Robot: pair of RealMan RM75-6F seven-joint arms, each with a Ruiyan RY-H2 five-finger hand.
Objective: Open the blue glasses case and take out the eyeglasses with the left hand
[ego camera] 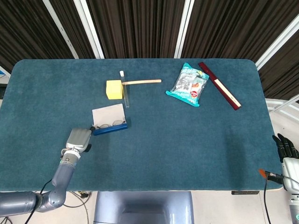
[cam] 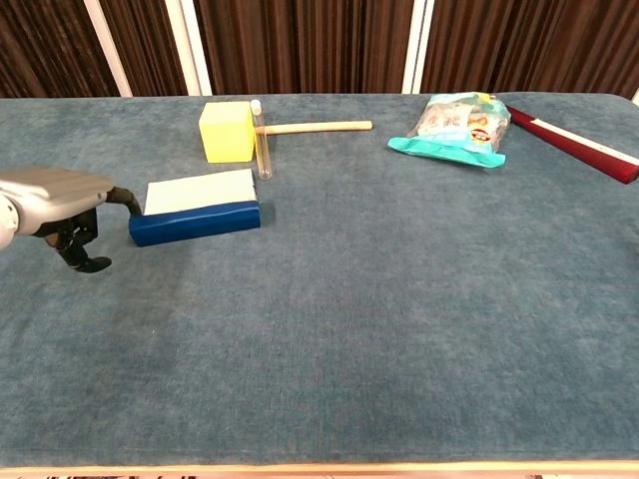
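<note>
Grey metal and dark fingers make up the left hand (ego camera: pixel 78 139), which sits low over the near-left part of the teal felt desk (ego camera: pixel 187 140). In the chest view the left hand (cam: pixel 55 200) has its fingers (cam: pixel 78 239) curled downward beneath the palm, holding nothing, while one dark fingertip reaches out to the left end of the blue glasses case (cam: pixel 195 222) and appears to touch it there. The right hand (ego camera: pixel 286 151) shows only at the near-right edge of the head view, off the desk; its dark fingers are spread open.

The blue glasses case (ego camera: pixel 110 128) lies just beyond the left hand, already open: its pale lid lining is tipped back toward the far side, and the eyeglasses (ego camera: pixel 112 124) rest inside along the blue base, visible from the head view only.

Further back, a yellow cube (ego camera: pixel 114 89) stands just beside a clear test tube (ego camera: pixel 124 89) with a white cap. A wooden stick (ego camera: pixel 141 82) lies across the far end of the tube, pointing right. Well apart to the right lie a teal snack bag (ego camera: pixel 188 85) and, beyond it, a dark red ruler (ego camera: pixel 219 85) set diagonally near the far-right corner.
</note>
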